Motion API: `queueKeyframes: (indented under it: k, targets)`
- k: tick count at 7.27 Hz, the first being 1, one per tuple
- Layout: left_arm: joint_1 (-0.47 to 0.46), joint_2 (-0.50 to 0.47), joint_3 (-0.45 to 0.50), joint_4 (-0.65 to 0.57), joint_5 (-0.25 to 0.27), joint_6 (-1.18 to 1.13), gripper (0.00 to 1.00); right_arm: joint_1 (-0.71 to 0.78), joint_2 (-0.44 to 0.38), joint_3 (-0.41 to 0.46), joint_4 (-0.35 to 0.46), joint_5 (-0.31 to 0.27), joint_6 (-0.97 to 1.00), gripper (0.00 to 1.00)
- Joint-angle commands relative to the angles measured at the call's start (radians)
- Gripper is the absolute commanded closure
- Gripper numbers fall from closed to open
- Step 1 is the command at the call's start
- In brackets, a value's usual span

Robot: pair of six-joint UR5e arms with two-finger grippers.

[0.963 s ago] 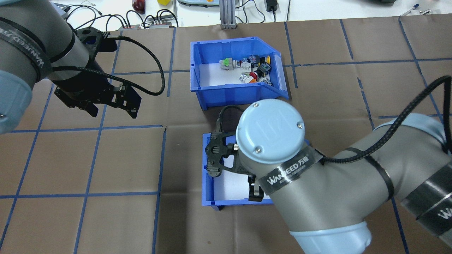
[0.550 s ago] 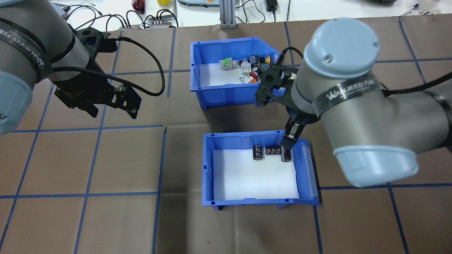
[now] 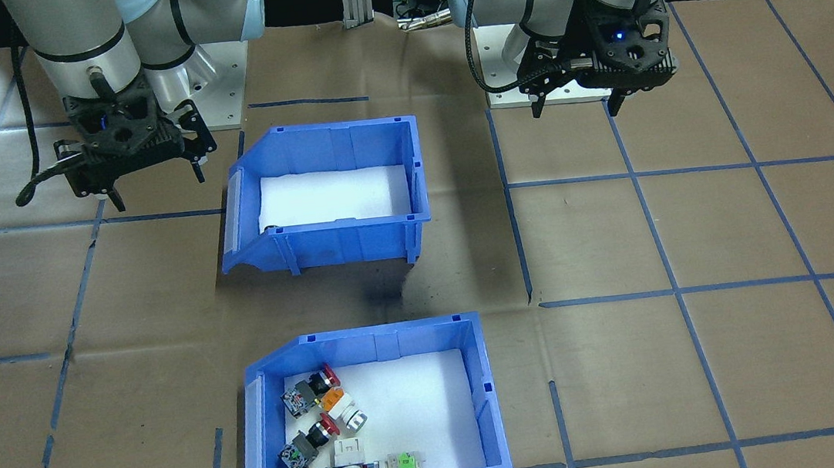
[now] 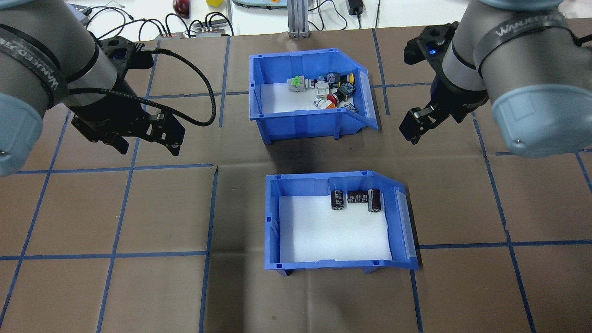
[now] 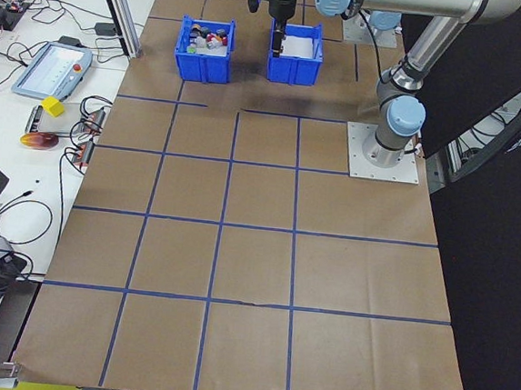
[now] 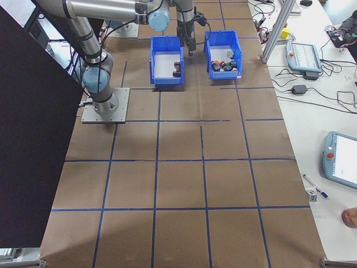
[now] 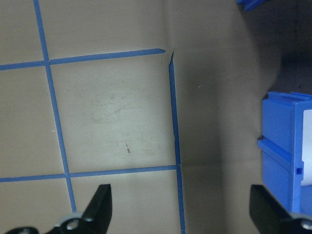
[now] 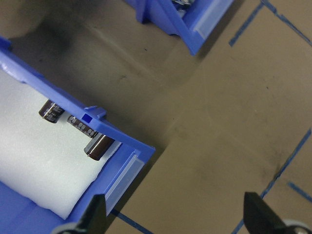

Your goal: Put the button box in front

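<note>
The button box [image 4: 296, 121] is a blue bin with coloured push-buttons [image 4: 330, 90] on white foam, standing at the far middle of the table. In the front-facing view the button box [image 3: 389, 341] lies nearest the camera. Closer to the robot stands a matching capacitor bin [image 4: 273, 217] with black capacitors [image 4: 354, 200]. My right gripper [image 4: 418, 125] hovers open to the right of the button box, holding nothing. Its wrist view shows the capacitor bin's corner [image 8: 73, 105] and bare table. My left gripper [image 4: 149, 149] hangs open and empty to the left of both bins.
Brown paper with blue tape lines covers the table [image 4: 138, 217]. The capacitor bin's edge [image 7: 282, 141] shows at the right of the left wrist view. Cables and a metal post [image 4: 296, 18] line the far edge. A teach pendant [image 5: 51, 69] lies on a side table.
My right arm has lifted out of the capacitor bin and swung away to the far right, beside the button box. Both bins and my left arm have stayed put.
</note>
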Motion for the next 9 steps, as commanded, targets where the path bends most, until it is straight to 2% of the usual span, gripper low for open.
queueKeyframes:
  k: [1,3,5,6,9]
  targets:
    - [0.000,0.000,0.001,0.000,0.001,0.000,0.01,-0.008,0.073,-0.133,0.082,0.002,0.248,0.00]
    - [0.000,-0.001,0.001,0.000,0.001,0.000,0.01,-0.009,0.119,-0.181,0.143,0.002,0.328,0.00]
    - [0.000,0.000,-0.001,0.002,0.001,0.000,0.01,-0.020,0.119,-0.178,0.145,0.017,0.336,0.00]
    - [0.000,0.000,-0.001,0.002,0.001,0.000,0.01,-0.031,0.118,-0.177,0.146,0.051,0.336,0.00]
    - [0.000,0.000,-0.001,0.002,0.001,0.000,0.01,-0.035,0.113,-0.172,0.146,0.049,0.334,0.00]
